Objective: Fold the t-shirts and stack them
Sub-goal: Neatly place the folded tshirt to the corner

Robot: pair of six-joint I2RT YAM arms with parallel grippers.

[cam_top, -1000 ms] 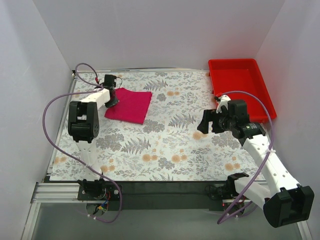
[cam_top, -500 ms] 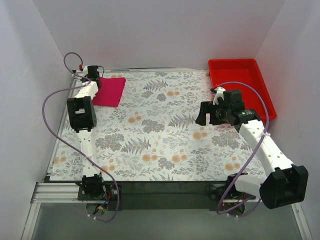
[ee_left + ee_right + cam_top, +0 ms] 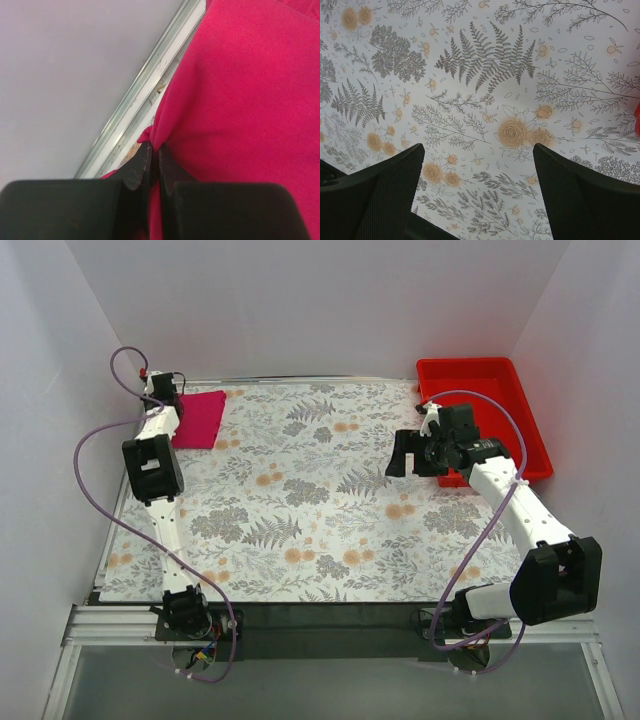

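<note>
Your left gripper pinches the edge of the folded magenta t-shirt at the far left corner of the floral table, fingers all but closed on the cloth, close by the metal edge rail. Your right gripper hangs over the fern print, fingers spread wide and holding nothing, just beside the red bin at the far right.
</note>
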